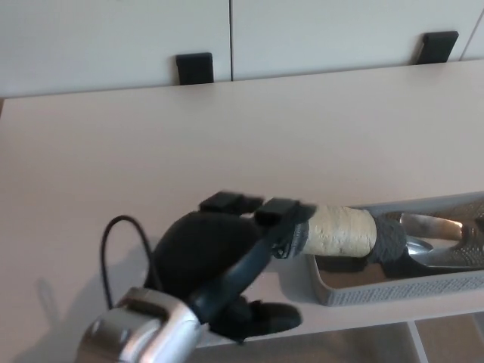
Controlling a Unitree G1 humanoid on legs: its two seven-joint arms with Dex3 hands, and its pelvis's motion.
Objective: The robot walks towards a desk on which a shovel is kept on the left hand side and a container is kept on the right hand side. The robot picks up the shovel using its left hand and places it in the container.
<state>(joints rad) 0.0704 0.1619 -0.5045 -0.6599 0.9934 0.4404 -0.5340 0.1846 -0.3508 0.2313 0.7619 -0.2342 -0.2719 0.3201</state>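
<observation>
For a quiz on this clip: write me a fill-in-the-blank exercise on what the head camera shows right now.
1. The shovel lies inside the grey ____, with its metal blade toward picture right.
2. The shovel's handle is wrapped in pale ____.
3. The robot's ____ hand sits at the handle's end, just outside the container.
4. The container stands at the ____ edge of the desk, closest to the robot.

Missing words: container; cork; left; front
</observation>
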